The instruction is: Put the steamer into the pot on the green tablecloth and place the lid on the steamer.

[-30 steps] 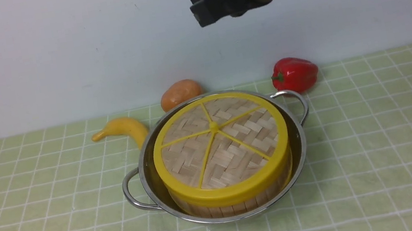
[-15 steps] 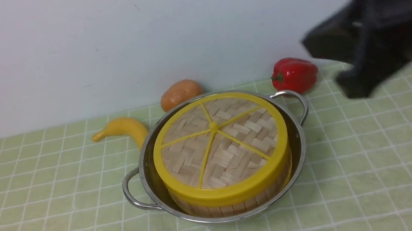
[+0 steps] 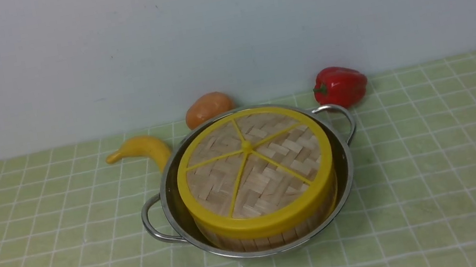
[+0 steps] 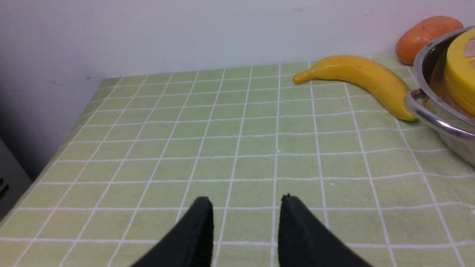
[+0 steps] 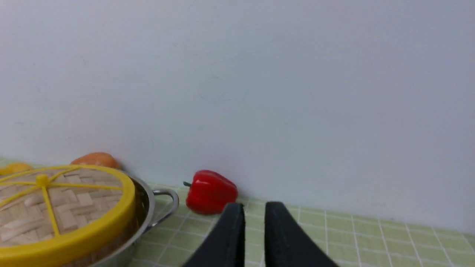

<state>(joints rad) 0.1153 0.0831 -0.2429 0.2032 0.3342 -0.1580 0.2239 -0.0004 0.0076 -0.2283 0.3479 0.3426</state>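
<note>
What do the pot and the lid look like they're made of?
Pot: polished steel, by its mirror-like shine and reflections. Lid: woven pale bamboo strips in the middle; the glossy yellow rim and spokes look like plastic, though that's less sure.

Staged tabletop test setup mimicking a kitchen, green tablecloth (image 3: pixel 438 143) lying against a bare white wall (image 3: pixel 108 53), plastic-looking banana (image 3: pixel 141 148) and red pepper (image 3: pixel 340 85) sitting mid-frame

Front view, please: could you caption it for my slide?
Lid seated on steamer inside pot on green tablecloth, beside banana, potato, red pepper.
</note>
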